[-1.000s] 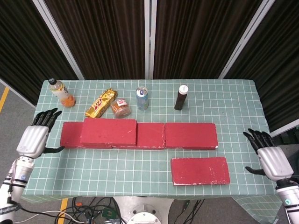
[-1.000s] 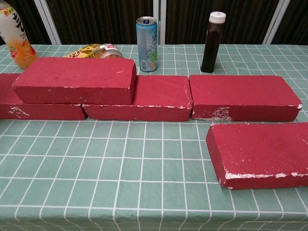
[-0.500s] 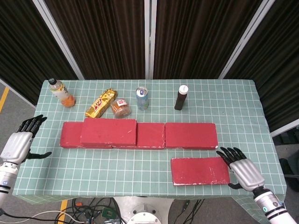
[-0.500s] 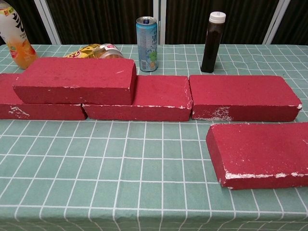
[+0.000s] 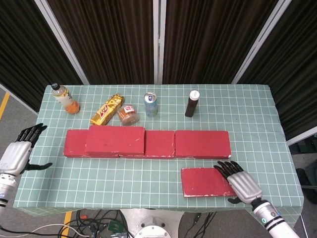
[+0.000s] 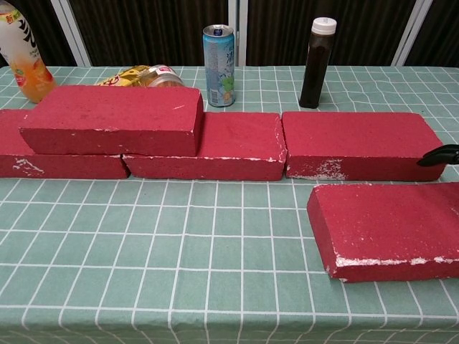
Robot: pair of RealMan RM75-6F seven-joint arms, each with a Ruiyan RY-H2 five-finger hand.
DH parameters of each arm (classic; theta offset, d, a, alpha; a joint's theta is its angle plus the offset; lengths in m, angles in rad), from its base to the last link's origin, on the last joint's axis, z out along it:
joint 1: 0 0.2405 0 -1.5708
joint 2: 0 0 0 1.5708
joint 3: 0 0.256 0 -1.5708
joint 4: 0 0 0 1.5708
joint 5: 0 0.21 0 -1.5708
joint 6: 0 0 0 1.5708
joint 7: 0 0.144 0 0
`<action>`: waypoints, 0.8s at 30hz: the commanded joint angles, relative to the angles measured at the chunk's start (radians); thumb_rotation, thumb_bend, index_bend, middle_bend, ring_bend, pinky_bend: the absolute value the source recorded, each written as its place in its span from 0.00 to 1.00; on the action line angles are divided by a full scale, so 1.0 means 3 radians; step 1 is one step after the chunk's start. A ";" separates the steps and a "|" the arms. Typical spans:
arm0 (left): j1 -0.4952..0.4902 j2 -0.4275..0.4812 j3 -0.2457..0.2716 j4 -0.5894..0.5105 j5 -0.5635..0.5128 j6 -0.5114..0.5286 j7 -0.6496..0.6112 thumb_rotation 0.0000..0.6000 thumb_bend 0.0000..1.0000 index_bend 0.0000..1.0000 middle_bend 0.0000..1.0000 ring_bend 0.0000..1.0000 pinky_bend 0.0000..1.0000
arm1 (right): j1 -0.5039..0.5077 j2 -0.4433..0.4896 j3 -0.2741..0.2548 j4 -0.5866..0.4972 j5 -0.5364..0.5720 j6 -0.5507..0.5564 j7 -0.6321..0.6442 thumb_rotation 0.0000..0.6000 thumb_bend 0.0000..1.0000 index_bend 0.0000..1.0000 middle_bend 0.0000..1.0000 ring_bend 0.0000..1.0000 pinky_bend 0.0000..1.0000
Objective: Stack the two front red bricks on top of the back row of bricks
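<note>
**Second front brick about to be taken up**

The desk (image 5: 257, 109), covered with a green checked cloth, carries a back row of bricks (image 5: 198, 144) laid end to end. One stacked brick (image 5: 115, 140) is already seen on top of the row's left part, so the first half of the task is judged done. The remaining front brick (image 5: 205, 181) lies flat near the front right edge, just in front of the row's right-hand brick and apart from it.

The right hand (image 5: 239, 183) is placed over the right end of that front brick, its fingers (image 5: 224, 168) spread over the top face; no grasp is seen yet, and contact cannot be confirmed. The left hand (image 5: 16, 154) is held off the left edge of the desk, fingers apart and holding nothing.

The step in hand is judged to be the reach for the second brick. A firm grip across the brick's end is called for next, followed by a lift clear of the row's height.
</note>
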State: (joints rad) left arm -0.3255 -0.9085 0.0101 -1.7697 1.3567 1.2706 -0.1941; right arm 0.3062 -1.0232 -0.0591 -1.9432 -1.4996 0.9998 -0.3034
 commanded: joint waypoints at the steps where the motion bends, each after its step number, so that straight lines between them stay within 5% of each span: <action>1: 0.0029 -0.0007 -0.0011 0.0028 0.0015 0.0004 -0.0029 1.00 0.00 0.00 0.00 0.00 0.00 | 0.0029 -0.0085 0.0008 -0.0010 0.0081 -0.0028 -0.0094 1.00 0.00 0.00 0.00 0.00 0.00; 12: 0.0087 -0.0034 -0.0055 0.0095 0.0077 -0.0028 -0.0047 1.00 0.00 0.00 0.00 0.00 0.00 | 0.0134 -0.0477 0.0100 0.0153 0.0449 -0.0094 -0.0287 1.00 0.00 0.00 0.00 0.00 0.00; 24: 0.0135 -0.0031 -0.0101 0.0126 0.0085 -0.0067 -0.0087 1.00 0.00 0.00 0.00 0.00 0.00 | 0.0236 -0.0575 0.0085 0.0222 0.0569 -0.0165 -0.0270 1.00 0.00 0.00 0.00 0.00 0.00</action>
State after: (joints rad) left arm -0.2854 -0.9176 -0.0196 -1.7326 1.3823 1.2510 -0.2195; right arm 0.3737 -1.1924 -0.0333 -1.8801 -1.3262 0.9512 -0.3887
